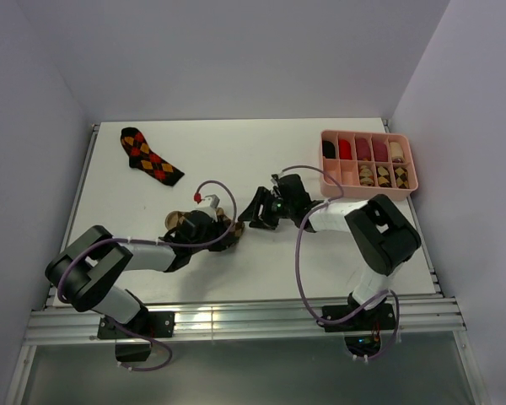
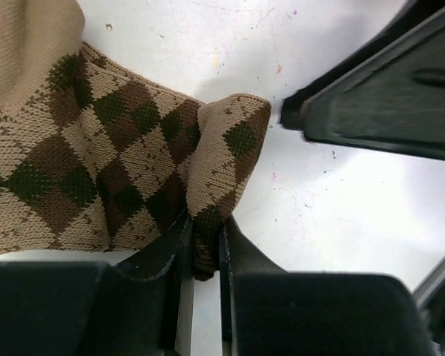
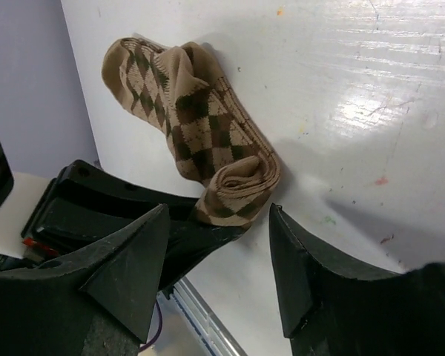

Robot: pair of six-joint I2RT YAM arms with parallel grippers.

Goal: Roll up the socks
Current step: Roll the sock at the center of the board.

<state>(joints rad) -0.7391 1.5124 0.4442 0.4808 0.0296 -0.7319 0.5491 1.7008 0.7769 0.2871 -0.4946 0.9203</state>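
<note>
The left end effector (image 2: 205,248) is clamped on a tuck of the tan-brown argyle sock (image 2: 111,148), its jaws nearly together with the fabric pinched between them, low against the desk (image 2: 341,215). The right end effector (image 3: 219,219) has its jaws well apart, one on each side of the small curl at that same end of the sock, and touches nothing that shows.

To do this step well, I judge the right side should close across the full width of the curl, not on one corner. The left pinch should let go only once that hold is sure. The roll should then turn toward the plain tan end, with the sock's edges kept in line so it does not cone or slacken.

The left wrist view alone shows the pinch itself and how little fabric is in it. The right wrist view shows the sock's whole length, lying creased along the middle and running away from the curl. The top view mostly hides this sock under the left arm. It does show the black-red-orange sock (image 1: 152,156) lying flat at the far left and a pink tray (image 1: 367,132) at the far right, both well apart from the work.
</note>
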